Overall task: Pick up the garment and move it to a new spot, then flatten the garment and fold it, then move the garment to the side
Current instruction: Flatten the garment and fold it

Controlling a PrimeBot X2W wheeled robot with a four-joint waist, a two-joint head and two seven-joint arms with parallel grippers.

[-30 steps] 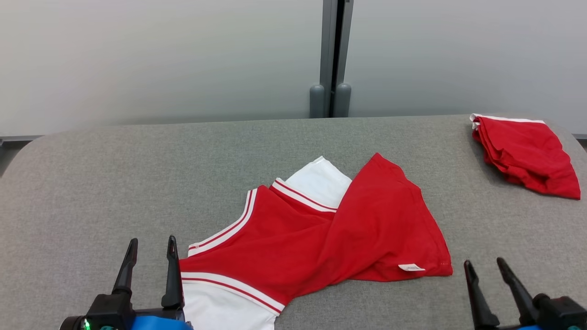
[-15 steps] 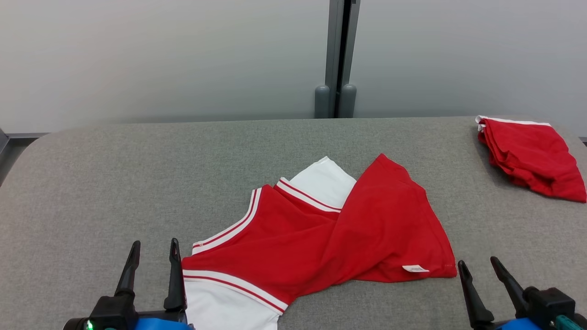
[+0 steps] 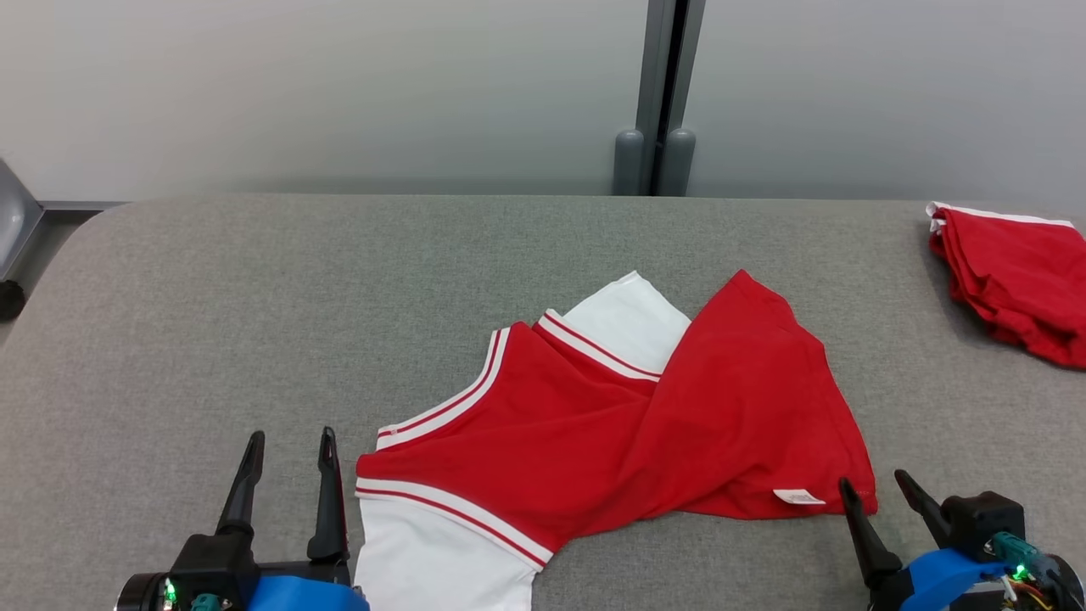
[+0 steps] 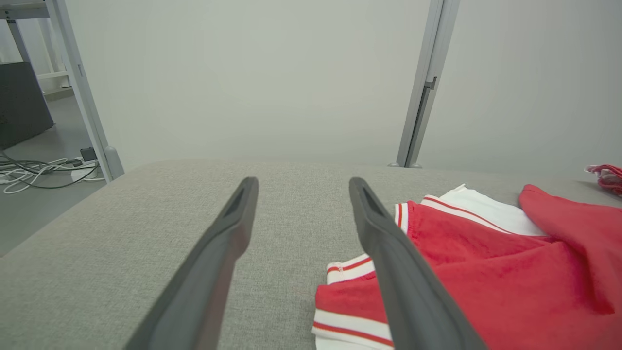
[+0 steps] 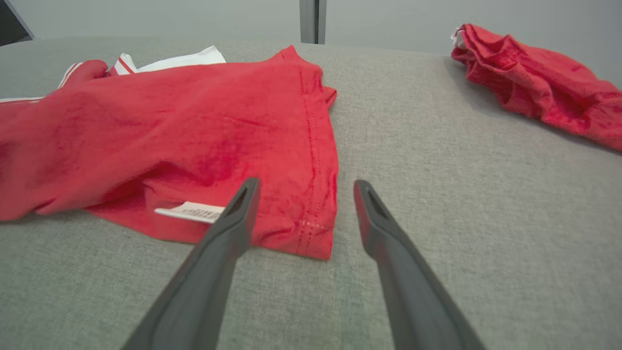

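A red shirt (image 3: 611, 424) with white sleeves and striped trim lies crumpled on the grey padded table (image 3: 254, 297), in the middle towards the near edge. It is twisted, so its red body spreads out to the right and one white sleeve lies nearest the robot. A small white label (image 3: 797, 496) shows at its near right corner. The left gripper (image 3: 291, 435) sits low at the near left, its two fingers spread apart and holding nothing, one finger just beside the shirt's left edge. The right gripper (image 3: 871, 480) sits at the near right, fingers likewise parted and empty, with the shirt's hemmed corner just ahead of them. A second red cloth (image 3: 1018, 280), bunched up, lies at the far right of the table, well apart from the shirt
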